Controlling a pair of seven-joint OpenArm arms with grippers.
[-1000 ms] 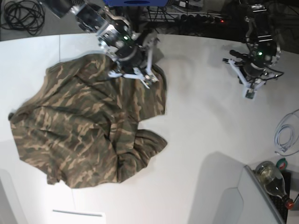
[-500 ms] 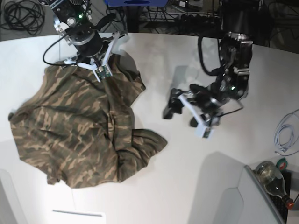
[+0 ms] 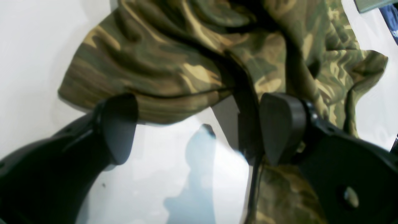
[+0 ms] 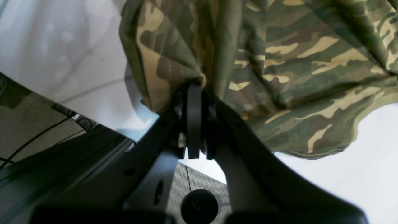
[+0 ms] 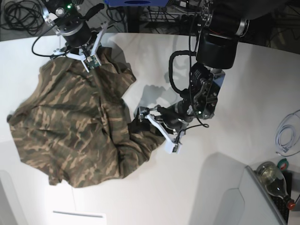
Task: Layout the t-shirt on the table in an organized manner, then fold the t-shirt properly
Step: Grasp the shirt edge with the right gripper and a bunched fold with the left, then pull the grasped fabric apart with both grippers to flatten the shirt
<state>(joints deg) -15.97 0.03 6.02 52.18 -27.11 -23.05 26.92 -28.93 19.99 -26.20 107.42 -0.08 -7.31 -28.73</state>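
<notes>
The camouflage t-shirt (image 5: 70,126) lies crumpled on the left half of the white table (image 5: 225,140). My right gripper (image 5: 89,63) is at the shirt's far edge, shut on a bunched fold of the t-shirt (image 4: 279,62); in the right wrist view its jaws (image 4: 194,93) are pressed together with cloth hanging from them. My left gripper (image 5: 143,125) is low at the shirt's right-hand lower edge. Its fingers (image 3: 119,127) stand wide apart, and the hem of the t-shirt (image 3: 161,77) lies just beyond them over bare table (image 3: 149,174).
A white cable (image 5: 287,136) lies at the table's right edge, above a glass bottle (image 5: 272,180) and a grey box corner (image 5: 248,201). Black cables (image 5: 23,16) coil beyond the far left edge. A white strip (image 5: 77,214) lies at the front.
My left arm has swung from the far right across the table to the shirt's right edge, and its jaws have opened. My right gripper has dragged its fold toward the far left.
</notes>
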